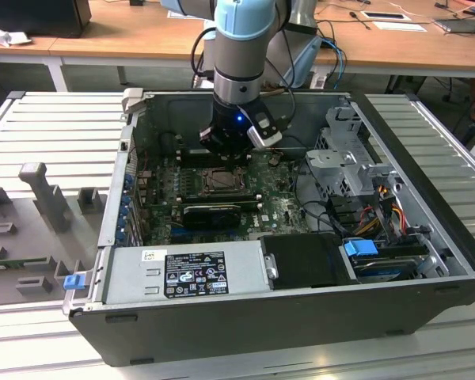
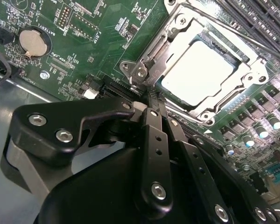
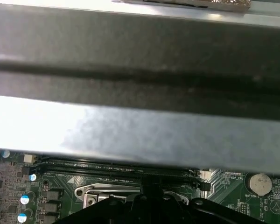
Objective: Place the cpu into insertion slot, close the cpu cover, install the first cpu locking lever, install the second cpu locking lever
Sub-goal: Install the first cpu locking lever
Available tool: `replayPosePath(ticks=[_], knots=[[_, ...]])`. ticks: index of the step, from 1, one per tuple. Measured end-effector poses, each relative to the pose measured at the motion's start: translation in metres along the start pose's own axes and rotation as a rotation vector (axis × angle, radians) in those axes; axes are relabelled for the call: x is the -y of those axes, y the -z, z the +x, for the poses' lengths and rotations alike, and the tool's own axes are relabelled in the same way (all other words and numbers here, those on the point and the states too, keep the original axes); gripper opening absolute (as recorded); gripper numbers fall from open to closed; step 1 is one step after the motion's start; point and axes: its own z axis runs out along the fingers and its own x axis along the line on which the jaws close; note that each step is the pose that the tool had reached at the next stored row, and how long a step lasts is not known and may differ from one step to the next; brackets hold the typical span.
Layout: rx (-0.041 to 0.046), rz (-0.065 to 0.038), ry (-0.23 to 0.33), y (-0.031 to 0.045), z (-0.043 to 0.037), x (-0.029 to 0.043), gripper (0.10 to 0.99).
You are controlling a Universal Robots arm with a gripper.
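Obs.: the cpu (image 2: pixel 200 74) already lies flat in the slot (image 1: pixel 222 182), silver face up. The cover (image 2: pixel 154 56) is folded down over it, and its frame rings the chip so the top shows through the cut-out. You can take the seating and the cover as done, judging by how flat both lie.

Gripper (image 2: pixel 151 98): the fingers are drawn together to a narrow point. In the second wrist view the tips sit right at the cover's corner, by the hinge screws. That placement suits lever work at the socket edge, where a thin closed tip can reach a wire bar and a wide one cannot. Nothing is pinched between the tips.

In the exterior view the gripper (image 1: pixel 226 154) hangs straight down inside the case (image 1: pixel 301 317), at about the slot's 12 o'clock. The graphics card (image 1: pixel 214 212) lies at the slot's 6 o'clock, apart from the arm.

In the first wrist view the gripper (image 3: pixel 149 191) is near the long memory slots (image 3: pixel 116 168). The case wall looms close behind them, so clearance looks tight on that side.

Lever state: not clear from these views.
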Motion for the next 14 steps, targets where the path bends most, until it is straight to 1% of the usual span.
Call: replayPosePath(ticks=[3, 10, 11, 13, 14], knots=[[-0.0004, 0.007, 0.0, -0.0005, 0.0, 0.0, 0.106], [-0.0004, 0.008, 0.0, 0.0013, -0.0001, -0.0003, 0.106], [-0.0005, 0.011, 0.0, 0.0013, 0.0, -0.0003, 0.106], [-0.0016, 0.022, 0.0, 0.0011, 0.0, -0.0002, 0.106], [-0.002, 0.026, 0.0, 0.0009, 0.0, -0.0002, 0.106]])
